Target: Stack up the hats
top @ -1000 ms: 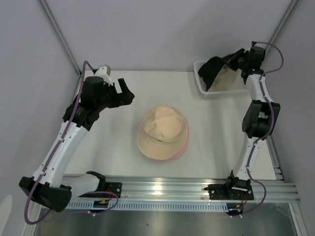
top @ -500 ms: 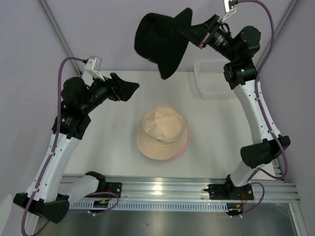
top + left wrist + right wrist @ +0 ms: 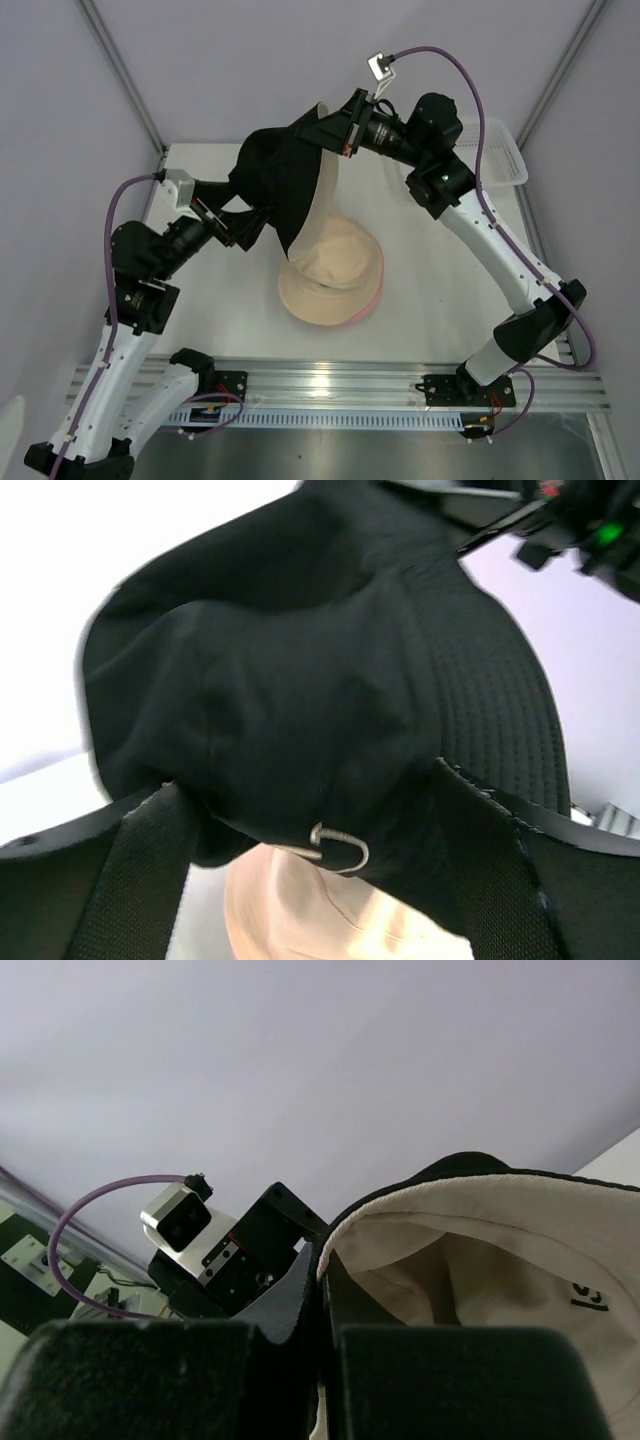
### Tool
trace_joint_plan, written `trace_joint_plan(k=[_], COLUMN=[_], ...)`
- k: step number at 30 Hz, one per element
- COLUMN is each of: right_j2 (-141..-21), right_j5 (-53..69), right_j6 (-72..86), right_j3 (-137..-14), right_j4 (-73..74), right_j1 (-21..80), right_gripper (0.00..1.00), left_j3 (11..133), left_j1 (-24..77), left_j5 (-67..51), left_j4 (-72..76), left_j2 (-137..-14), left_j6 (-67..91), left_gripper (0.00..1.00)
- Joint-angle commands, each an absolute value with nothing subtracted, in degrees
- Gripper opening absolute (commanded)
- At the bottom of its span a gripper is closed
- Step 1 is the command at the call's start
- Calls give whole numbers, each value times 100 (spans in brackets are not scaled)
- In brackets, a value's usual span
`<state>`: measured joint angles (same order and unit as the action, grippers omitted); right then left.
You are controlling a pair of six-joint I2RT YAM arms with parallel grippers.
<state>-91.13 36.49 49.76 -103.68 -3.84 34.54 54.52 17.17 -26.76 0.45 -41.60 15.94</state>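
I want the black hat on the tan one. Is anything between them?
Nothing visible. The black hat hangs from the right gripper just over the beige hat. The left gripper is at the black hat's side, not underneath.

Right claw [image 3: 331, 126] pinched closed, left claw [image 3: 250, 218] spread wide.

White table [image 3: 230, 320], bare-topped. One beige hat [image 3: 335, 275] lies crown-up on a pink one on it, below the right tool [image 3: 328, 128] and just right of the left tool [image 3: 245, 225]. A white mesh basket [image 3: 505, 165] sits at the far edge, right of the right tool.
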Motion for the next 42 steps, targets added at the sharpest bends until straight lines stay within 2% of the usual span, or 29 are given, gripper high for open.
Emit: trace_joint_plan(k=[1,2,4,5,7,8,9,15,19,25,30,33,36,42], right_j2=[-8719,-8719,-8701,-8684,-8657,-8605,-8570,-8210,-7814,-6788,-5723,-5187,-4922,-4703], right_j5=[3533,3533,3542,3542,3551,3551,3551,3446,3217,2585,1794,1626,1977,1890], right_j6=[5150,5168,5168,5168,5150,5150,5142,4966,4799,4220,3859,3876,4271,4149], right_j3=[-10161,-10125,-10073,-10055,-10002,-9932,-9888,-9397,-8834,-7466,-6260,-5320,-4600,-4448], right_j4=[-984,-1028,-1020,-993,-1002,-1037,-1055,-949,-800,-81,808,862,519,904], right_j1=[3620,3647,3700,3709,3709,3709,3726,3718,3718,3718,3665,3516,3182,2709], right_gripper=[0,0,0,0,0,0,0,0,0,0,0,0,0,0], left_j3=[5142,5046,5019,5097,5185,5429,5536,6974,7601,7173,6267,6363,6476,6759], left_j1=[1670,1670,1670,1670,1670,1670,1670,1670,1670,1985,3582,3954,4025,4787], left_j5=[-3329,-3366,-3349,-3296,-3112,-2789,-2586,-2066,-2162,-3146,-1830,-1276,-1029,-670], left_j4=[1080,1212,1178,1021,801,478,275,-1105,-2116,-2312,-2416,-2575,-2487,-2522], left_j2=[-4017,-4025,-4148,-4192,-4262,-4263,-4228,-3789,-3849,-3788,-3911,-4113,-4210,-4840], left_j6=[1415,1441,1433,1398,1284,1240,1091,-584,-1326,-1283,-1634,-1722,-1802,-1951], left_gripper=[89,76,64,50,31,3,1,1,1,1,1,1,1,1])
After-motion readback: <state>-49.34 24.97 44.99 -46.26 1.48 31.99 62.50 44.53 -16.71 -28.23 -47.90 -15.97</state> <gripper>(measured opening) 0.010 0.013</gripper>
